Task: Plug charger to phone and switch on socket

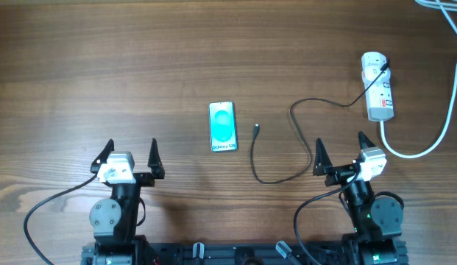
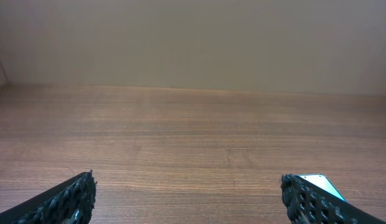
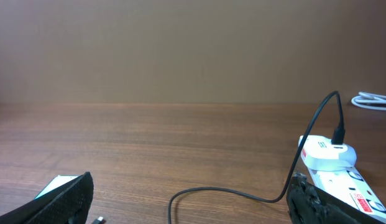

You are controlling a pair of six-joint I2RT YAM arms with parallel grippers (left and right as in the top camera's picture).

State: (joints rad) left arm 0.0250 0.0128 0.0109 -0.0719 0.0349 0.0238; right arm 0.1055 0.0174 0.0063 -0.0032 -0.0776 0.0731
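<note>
Both arms are sitting at the near edge of the table (image 1: pixel 103 59). The left gripper (image 1: pixel 131 146) and the right gripper (image 1: pixel 340 141) are both spread wide, carrying nothing.

The trouble is going to come from that tiny plug (image 1: pixel 257 129) at the end of the charger (image 1: pixel 292 110). It is lying flat on the wood, so wide fingers coming down could pinch the thin cable instead and drag the plug sideways. The cable is also looping right in front of the right gripper, so a careless reach could be snagging it and tugging on the socket (image 1: pixel 378 88). The phone (image 1: pixel 222 126) is lying loose, screen up, so pushing the plug in without bracing it could just be sliding it away. Which end carries the port, I cannot tell.

As for positions, the phone is lying between the two grippers and farther out from both. The plug is lying just beside the phone's right edge, not touching it, and nearer the right gripper. The socket is sitting well apart at the far right, with the charger's other end already plugged in and its thick white cord (image 1: pixel 434 147) curling around it.
</note>
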